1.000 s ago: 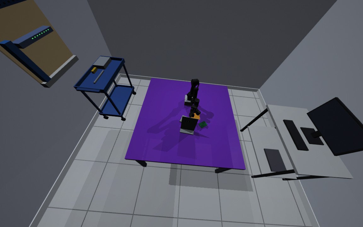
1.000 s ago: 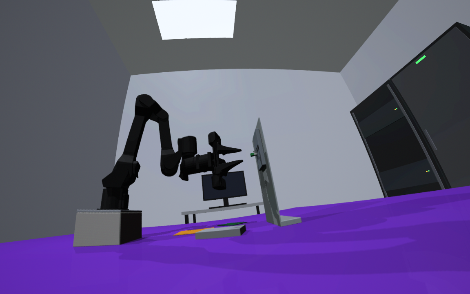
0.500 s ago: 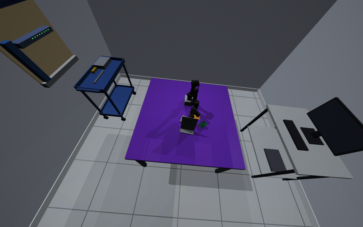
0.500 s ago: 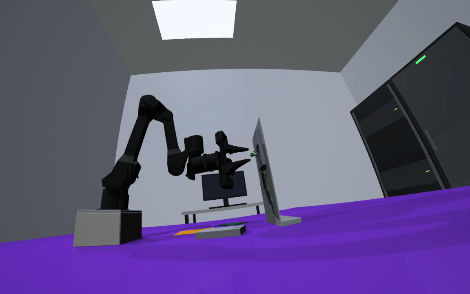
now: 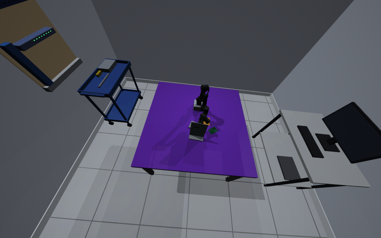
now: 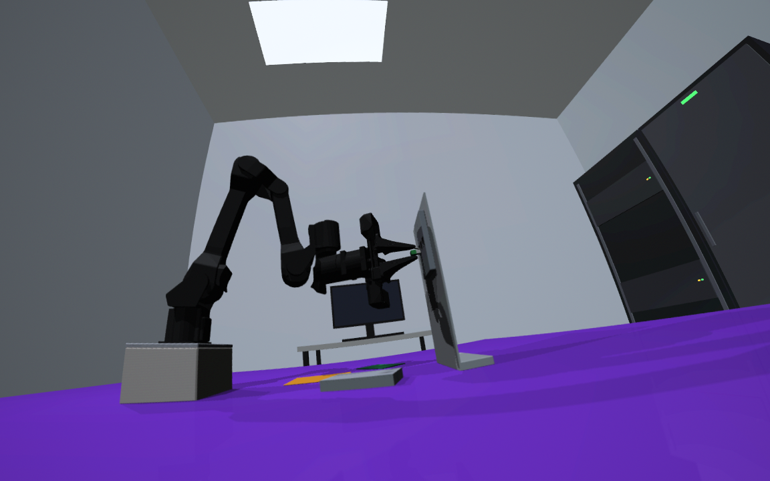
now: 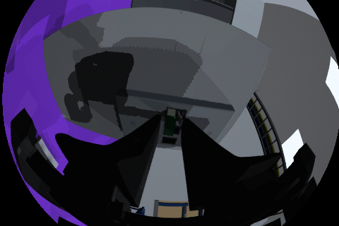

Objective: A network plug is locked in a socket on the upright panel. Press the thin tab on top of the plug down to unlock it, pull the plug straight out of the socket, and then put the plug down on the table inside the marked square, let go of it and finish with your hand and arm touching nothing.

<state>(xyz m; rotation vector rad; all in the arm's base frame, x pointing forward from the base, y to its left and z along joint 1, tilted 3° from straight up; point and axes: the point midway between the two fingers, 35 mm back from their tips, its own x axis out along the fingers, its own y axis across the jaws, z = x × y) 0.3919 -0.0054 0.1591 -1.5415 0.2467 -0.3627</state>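
Exterior: plug (image 6: 413, 252) juts horizontally toward end effector (image 6: 413, 252).

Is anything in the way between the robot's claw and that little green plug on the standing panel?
Nothing visible is. The gripper already reaches the upright panel, with one finger above and one below the green plug, closing around it. The plug sits in its socket.

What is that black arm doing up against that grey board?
The black arm is reaching level across the purple table to an upright grey panel. Its gripper has one finger above and one below a small green plug in the panel, closing in on it. The plug is not pulled out yet. An orange square lies on the table below.
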